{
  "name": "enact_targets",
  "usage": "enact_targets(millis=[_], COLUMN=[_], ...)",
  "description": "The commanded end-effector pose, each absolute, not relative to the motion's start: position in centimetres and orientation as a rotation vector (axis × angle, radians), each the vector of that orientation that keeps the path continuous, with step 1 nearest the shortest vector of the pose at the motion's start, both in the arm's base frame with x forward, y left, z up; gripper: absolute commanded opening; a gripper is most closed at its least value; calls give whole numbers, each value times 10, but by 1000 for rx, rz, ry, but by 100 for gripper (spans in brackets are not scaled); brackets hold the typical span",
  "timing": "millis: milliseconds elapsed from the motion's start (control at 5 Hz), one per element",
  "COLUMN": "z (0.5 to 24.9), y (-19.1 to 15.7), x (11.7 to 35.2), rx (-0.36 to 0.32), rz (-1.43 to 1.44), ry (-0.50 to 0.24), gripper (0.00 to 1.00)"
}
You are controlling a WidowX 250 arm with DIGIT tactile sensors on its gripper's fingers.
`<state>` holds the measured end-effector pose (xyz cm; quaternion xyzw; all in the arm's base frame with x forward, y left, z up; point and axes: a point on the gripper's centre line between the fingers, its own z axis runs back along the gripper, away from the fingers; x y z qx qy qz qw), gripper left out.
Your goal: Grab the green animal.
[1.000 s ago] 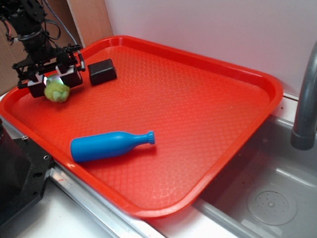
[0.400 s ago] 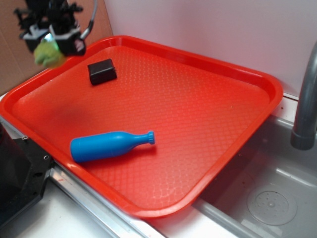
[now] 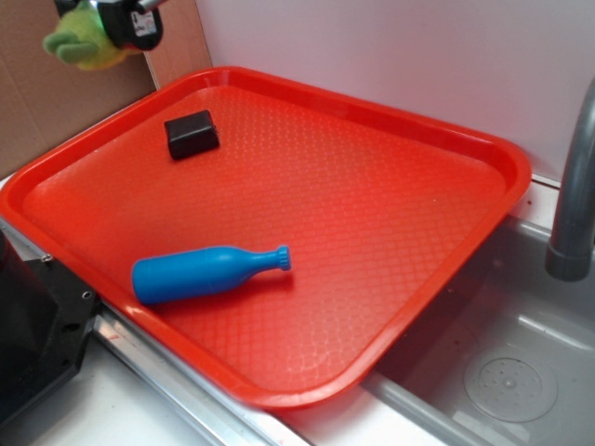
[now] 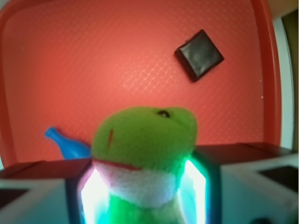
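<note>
The green animal [image 3: 82, 44], a fuzzy yellow-green plush with a whitish chin, hangs high above the tray's far left corner. My gripper [image 3: 104, 26] is shut on it, mostly cut off by the top edge of the exterior view. In the wrist view the green animal [image 4: 144, 140] fills the lower middle, squeezed between the two glowing pads [image 4: 196, 184] of my gripper [image 4: 145, 191], with its head sticking out over the red tray [image 4: 117, 60] far below.
A black rectangular block [image 3: 191, 133] lies near the red tray's [image 3: 483, 204] far left corner. A blue bottle [image 3: 204, 272] lies on its side near the front edge. A grey faucet pipe [image 3: 572, 195] and a sink basin [image 3: 502, 372] stand to the right.
My gripper has risen from the tray floor, carrying the green animal up and slightly back, until it is nearly out of the top left of the exterior view. The block and bottle have not moved.
</note>
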<state>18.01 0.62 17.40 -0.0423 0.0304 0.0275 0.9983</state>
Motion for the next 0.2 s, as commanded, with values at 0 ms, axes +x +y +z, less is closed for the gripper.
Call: enact_targets(millis=[0], z=[196], y=[15], x=[192], rx=[-77], rz=[70], ry=[28], gripper=[0])
